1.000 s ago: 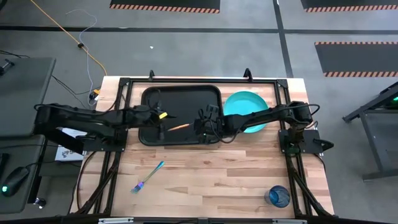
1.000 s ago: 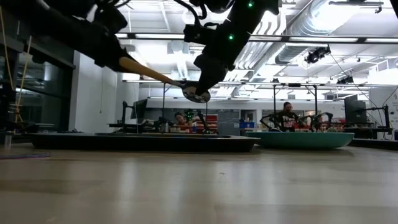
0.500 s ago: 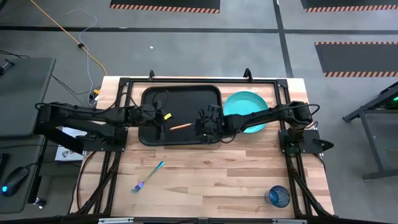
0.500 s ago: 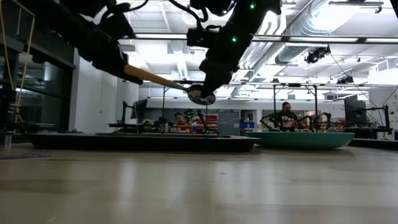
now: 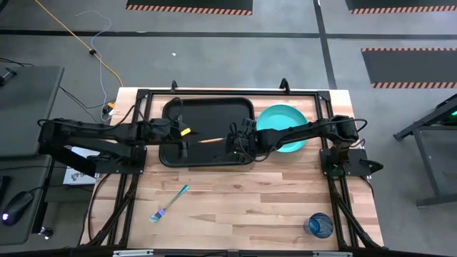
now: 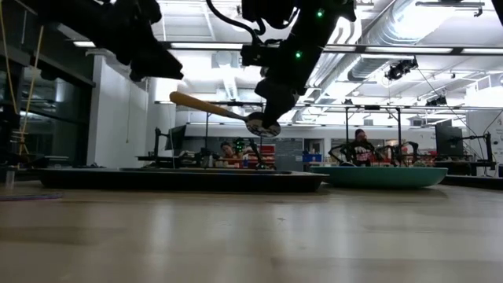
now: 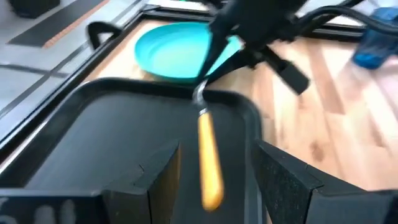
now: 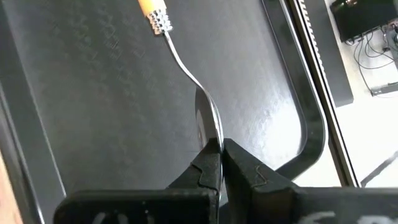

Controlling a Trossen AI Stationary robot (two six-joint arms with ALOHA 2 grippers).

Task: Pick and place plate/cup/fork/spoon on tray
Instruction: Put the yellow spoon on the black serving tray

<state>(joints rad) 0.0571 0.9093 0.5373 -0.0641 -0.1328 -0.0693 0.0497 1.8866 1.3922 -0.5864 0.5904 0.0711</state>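
The spoon [image 5: 209, 140], with an orange handle [image 6: 200, 104] and a silver bowl, hangs in the air over the black tray [image 5: 214, 114]. My right gripper [image 8: 221, 152] is shut on its bowl end. My left gripper [image 7: 214, 180] is open. Its fingers stand on either side of the handle's free end without touching it, and in the low view it sits above and clear of the handle. The turquoise plate [image 5: 282, 121] lies on the table against the tray's right side. The teal-handled fork [image 5: 170, 203] and the blue cup [image 5: 319, 225] rest on the table near the front. My right gripper pinches the spoon's bowl [image 8: 208, 121] edge-on between its two fingertips. It comes in from the table's right, slanting down, with the fingers in line with the spoon. The spoon is lifted clear of the tray, and its handle [image 8: 151, 7] points toward the left arm, slightly raised.
A black metal frame [image 5: 143, 96] runs around the tray and along both table sides. Bare wood lies between the fork and the cup. People sit at desks in the room far behind the table [image 6: 363, 145].
My left gripper has let go of the spoon's handle and risen clear of it. The spoon stays in my right gripper, which has carried it a little toward the tray's far side. The handle is still raised toward the left arm.
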